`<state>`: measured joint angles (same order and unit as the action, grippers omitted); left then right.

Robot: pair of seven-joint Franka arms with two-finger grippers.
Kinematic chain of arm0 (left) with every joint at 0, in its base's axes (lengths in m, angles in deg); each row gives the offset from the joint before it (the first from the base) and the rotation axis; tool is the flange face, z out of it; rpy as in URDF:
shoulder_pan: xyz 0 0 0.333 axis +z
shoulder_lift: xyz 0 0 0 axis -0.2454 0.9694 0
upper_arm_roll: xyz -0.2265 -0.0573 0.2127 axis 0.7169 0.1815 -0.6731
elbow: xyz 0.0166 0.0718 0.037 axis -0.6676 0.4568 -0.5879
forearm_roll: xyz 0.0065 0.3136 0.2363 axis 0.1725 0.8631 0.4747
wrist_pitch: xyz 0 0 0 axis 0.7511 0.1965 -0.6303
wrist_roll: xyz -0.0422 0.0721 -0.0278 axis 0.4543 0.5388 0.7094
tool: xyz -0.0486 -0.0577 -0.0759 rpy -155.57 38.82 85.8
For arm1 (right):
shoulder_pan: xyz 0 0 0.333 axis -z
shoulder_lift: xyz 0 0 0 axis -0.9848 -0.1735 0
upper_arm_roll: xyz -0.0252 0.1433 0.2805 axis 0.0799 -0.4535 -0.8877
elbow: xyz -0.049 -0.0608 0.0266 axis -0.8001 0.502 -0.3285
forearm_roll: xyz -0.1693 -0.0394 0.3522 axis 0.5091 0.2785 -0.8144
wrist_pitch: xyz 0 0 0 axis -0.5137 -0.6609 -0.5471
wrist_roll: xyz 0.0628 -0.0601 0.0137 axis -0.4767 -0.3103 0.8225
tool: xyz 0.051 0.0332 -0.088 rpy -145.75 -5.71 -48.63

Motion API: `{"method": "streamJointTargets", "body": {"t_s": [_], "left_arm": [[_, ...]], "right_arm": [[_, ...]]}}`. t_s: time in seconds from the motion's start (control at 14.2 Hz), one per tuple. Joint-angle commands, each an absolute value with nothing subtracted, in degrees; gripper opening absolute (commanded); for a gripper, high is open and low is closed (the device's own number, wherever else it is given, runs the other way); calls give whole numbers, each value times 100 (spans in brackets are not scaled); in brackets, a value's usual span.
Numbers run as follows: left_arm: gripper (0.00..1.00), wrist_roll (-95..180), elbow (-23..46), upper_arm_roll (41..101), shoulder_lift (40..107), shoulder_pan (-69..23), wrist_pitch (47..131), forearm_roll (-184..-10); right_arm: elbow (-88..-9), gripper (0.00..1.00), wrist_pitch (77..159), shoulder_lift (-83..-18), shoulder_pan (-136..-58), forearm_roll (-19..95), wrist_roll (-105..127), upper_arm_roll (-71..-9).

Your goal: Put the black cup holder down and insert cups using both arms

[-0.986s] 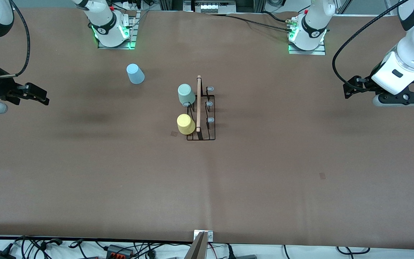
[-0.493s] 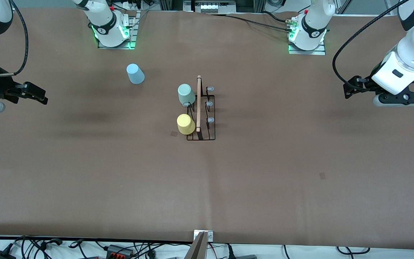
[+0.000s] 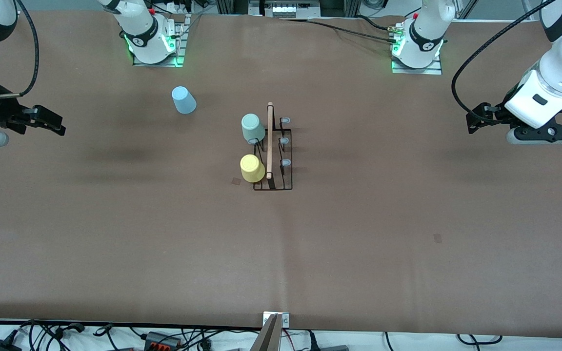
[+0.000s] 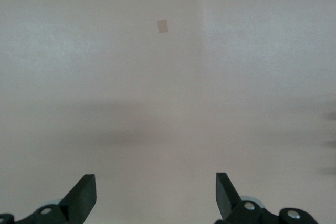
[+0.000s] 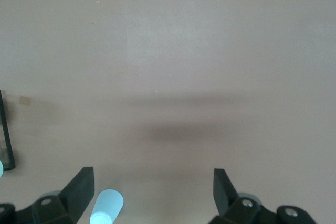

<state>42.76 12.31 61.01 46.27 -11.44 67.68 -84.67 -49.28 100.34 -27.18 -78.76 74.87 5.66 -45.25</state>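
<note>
The black cup holder [image 3: 281, 184] stands at the table's middle with its wooden top bar [image 3: 270, 141] pointing toward the front camera. A mint green cup [image 3: 251, 127] and a yellow cup [image 3: 252, 168] hang upside down on its pegs on the side toward the right arm's end. The light blue cup [image 3: 183, 100] stands upside down on the table, closer to the right arm's base; it also shows in the right wrist view [image 5: 106, 206]. My right gripper [image 3: 50, 124] is open and empty, in the air over the right arm's end of the table [image 5: 152, 195]. My left gripper [image 3: 475, 122] is open and empty over the left arm's end [image 4: 156, 195].
Three pale grey pegs [image 3: 284, 141] on the holder's side toward the left arm's end are bare. A corner of the holder's base [image 5: 6, 140] shows in the right wrist view. Small tape patches [image 3: 437, 238] lie on the brown table cover [image 3: 359, 234]. Cables lie along the edge nearest the front camera.
My right gripper has drifted a little toward the robots' side of the table. The left arm, the cups and the holder have not moved.
</note>
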Motion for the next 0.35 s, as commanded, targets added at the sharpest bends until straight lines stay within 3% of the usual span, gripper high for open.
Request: {"method": "streamJointTargets", "body": {"t_s": [0.0,0.28], "left_arm": [[100,4201,1139,6065,4620,-1148,6659,-8580],[100,4201,1139,6065,4611,-1148,6659,-8580]], "right_arm": [[-5137,100,10082,-2504,-7781,7552,643,-4638],[-5137,100,10091,-2504,-7799,7552,643,-4638]]}}
